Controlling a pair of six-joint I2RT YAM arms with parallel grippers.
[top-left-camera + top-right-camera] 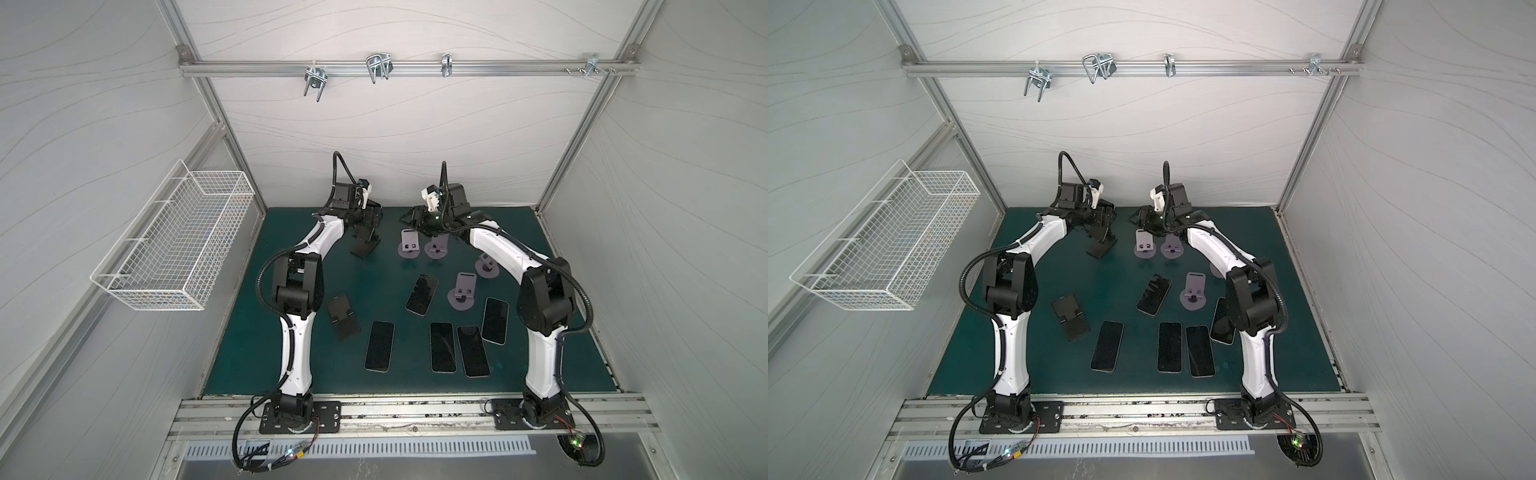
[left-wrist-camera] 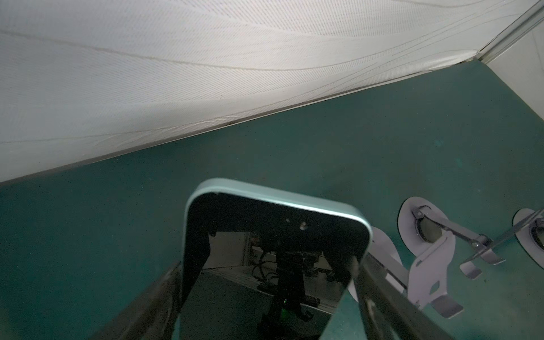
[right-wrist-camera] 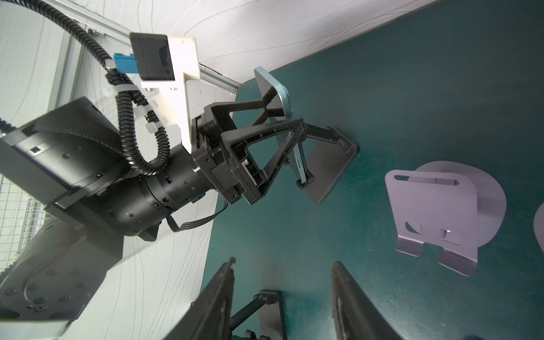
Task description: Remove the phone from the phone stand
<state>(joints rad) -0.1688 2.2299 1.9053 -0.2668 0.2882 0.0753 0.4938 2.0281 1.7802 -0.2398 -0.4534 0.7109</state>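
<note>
On the far left of the mat (image 1: pixel 249 353), the left arm (image 1: pixel 316 241) is nearest the black stand (image 3: pixel 329 167), where the phone (image 2: pixel 273 212) leans back with its long axis running up the slope. The left gripper (image 2: pixel 266 262) meets it screen-side, fingers (image 2: pixel 371 288) bracketing its long edges. I cannot tell whether they pinch it. The right gripper (image 3: pixel 282 263) waits nearby, fingers apart.

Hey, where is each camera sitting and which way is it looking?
Top views: high in front, looking down over the mat; left arm and right arm show whole.
Left wrist: rides behind the left gripper, looking along it at the phone it clasps; its fingers show.
Right wrist: rides behind the right gripper, facing the black stand; its fingers show.
Shared: both wrist views show the phone.
</note>
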